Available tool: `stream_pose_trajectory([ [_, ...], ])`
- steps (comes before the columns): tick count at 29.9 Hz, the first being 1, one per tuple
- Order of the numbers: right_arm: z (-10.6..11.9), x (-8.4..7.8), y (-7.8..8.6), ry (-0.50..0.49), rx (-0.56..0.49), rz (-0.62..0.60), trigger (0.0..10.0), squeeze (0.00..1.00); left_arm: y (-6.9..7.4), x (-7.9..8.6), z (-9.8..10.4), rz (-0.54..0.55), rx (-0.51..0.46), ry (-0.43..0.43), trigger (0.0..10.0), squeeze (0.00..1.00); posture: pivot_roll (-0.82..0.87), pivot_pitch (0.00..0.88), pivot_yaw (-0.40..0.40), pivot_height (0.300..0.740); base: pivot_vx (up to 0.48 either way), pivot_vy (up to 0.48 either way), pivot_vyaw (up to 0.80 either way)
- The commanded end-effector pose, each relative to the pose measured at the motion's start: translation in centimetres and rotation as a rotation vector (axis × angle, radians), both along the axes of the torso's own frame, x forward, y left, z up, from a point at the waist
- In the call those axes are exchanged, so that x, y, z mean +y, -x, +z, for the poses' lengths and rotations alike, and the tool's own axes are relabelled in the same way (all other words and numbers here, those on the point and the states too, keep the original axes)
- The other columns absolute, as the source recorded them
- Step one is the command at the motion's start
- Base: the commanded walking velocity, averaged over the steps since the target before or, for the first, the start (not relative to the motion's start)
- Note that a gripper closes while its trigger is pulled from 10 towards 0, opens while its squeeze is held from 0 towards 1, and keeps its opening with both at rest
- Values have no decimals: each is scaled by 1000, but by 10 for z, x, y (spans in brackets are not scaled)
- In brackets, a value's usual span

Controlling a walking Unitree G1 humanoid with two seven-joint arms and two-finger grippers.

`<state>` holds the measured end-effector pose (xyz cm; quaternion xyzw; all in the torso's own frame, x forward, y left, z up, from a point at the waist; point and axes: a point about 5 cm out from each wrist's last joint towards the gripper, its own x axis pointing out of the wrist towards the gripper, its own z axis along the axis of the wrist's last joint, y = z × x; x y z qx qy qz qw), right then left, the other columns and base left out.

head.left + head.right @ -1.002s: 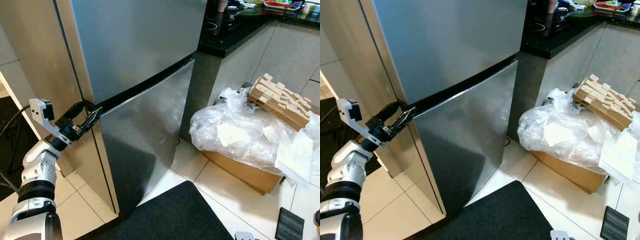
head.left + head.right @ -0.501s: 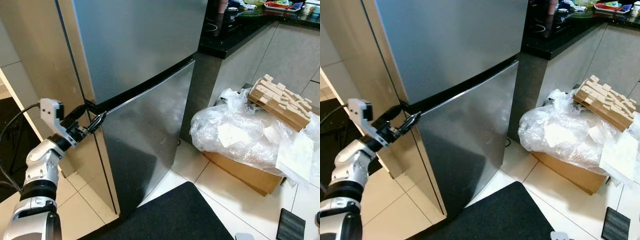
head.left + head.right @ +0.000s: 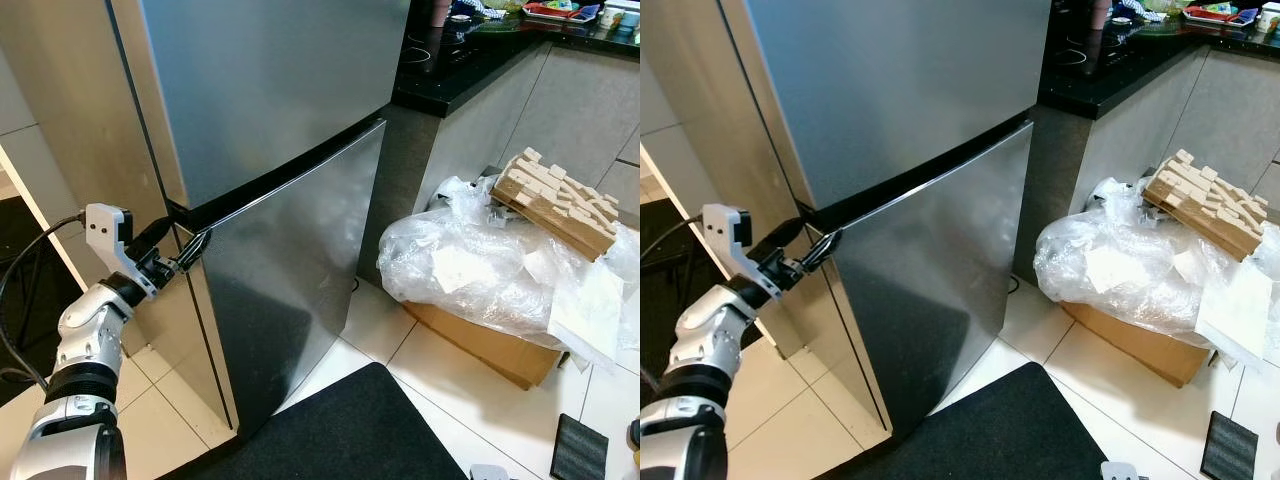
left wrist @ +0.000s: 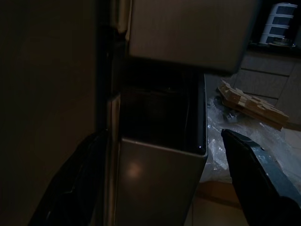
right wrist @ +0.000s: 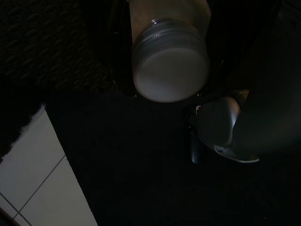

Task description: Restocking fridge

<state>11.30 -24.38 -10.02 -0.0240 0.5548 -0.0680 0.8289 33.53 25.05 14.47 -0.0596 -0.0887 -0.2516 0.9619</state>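
Door-opening step, fridge not yet open.
Left gripper, fingers spread wide, straddles the lower fridge door's top corner; next: hook and pull outward. Right gripper clamps a jar, awaiting stocking.

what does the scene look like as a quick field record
fridge: two steel doors, both closed
left pincer: open, fingers straddling the corner of the lower door at the dark gap between doors
right pincer: shut on a jar with a silver lid, hanging over the black mat
beside fridge: plastic-covered cardboard box with a wooden block stack on top
floor: pale tiles
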Motion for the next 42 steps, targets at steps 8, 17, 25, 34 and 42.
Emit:
stream_pose_trajectory([
  [8,-1,0,2,0,5,-4,10000,0,7,-18,-19,-131,69,10,10000,0,51,0,-7,740,0,0,0],
  [17,0,0,1,0,2,-3,10000,0,9,-28,-20,-220,71,14,10000,0,53,0,-8,740,0,0,0],
  [25,0,0,2,0,3,-3,10000,0,15,-36,-20,-326,75,20,10000,0,53,0,-8,740,0,0,0],
  [34,-1,1,2,-3,3,-4,10000,0,17,-43,-21,-382,80,16,10000,0,52,0,-5,740,0,0,0],
  [42,-1,0,3,-1,5,-7,10000,0,18,-46,-20,-402,80,21,10000,0,51,0,-6,740,0,0,0],
])
